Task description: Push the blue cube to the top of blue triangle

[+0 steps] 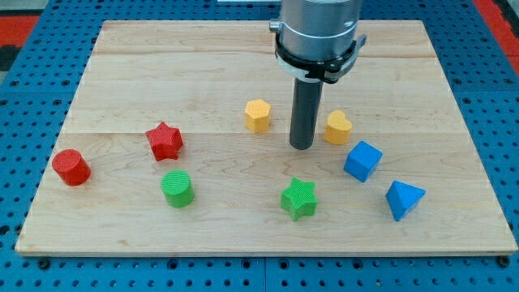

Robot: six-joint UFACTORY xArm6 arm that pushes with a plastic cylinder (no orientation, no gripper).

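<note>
The blue cube (362,161) sits on the wooden board at the view's right. The blue triangle (404,199) lies just below and to the right of it, a small gap between them. My tip (302,147) rests on the board to the left of the blue cube and slightly above it, about a block's width away. The tip stands between the yellow hexagon (258,115) on its left and the yellow heart (338,127) on its right, touching neither.
A green star (298,199) lies below the tip. A green cylinder (177,189), a red star (165,141) and a red cylinder (71,167) lie on the board's left half. The board's right edge (478,154) runs close to the blue triangle.
</note>
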